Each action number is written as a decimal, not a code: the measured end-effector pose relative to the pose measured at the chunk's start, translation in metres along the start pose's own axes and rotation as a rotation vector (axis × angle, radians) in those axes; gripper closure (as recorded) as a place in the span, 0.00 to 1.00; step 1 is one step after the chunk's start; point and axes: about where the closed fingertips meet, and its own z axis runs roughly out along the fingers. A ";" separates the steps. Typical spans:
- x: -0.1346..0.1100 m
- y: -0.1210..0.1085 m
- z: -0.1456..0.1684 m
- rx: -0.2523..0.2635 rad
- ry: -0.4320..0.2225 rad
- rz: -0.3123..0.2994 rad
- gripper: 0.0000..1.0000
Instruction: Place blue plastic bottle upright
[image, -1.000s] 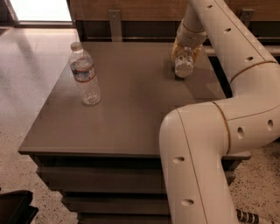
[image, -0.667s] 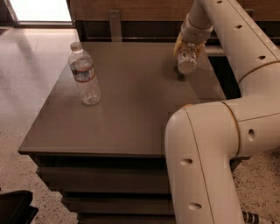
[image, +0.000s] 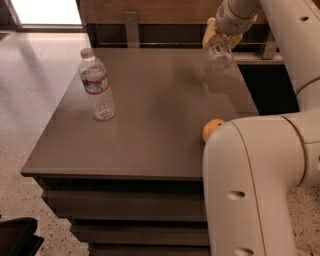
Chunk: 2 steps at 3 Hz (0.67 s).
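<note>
It looks like an office-type common area: a dark grey table (image: 160, 125) on speckled polished floor (image: 20, 175), wood panelling (image: 165, 10) along the far wall, a bright doorway (image: 45, 11) far left, and the gripper (image: 220, 40) clasping the blue plastic bottle (image: 219, 53) far right.

No lettering can be read anywhere. The clear plastic bottle with a blue-and-red label band (image: 97, 85), standing at ten o'clock on the dark grey surface (image: 150, 130), shows only smeared colour. At one o'clock the tool (image: 220, 41) clasps the small clear plastic bottle with a pale label (image: 219, 51), whose print is also illegible.
</note>
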 end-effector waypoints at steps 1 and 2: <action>-0.008 0.004 -0.024 -0.081 -0.078 -0.089 1.00; -0.009 0.009 -0.036 -0.194 -0.156 -0.193 1.00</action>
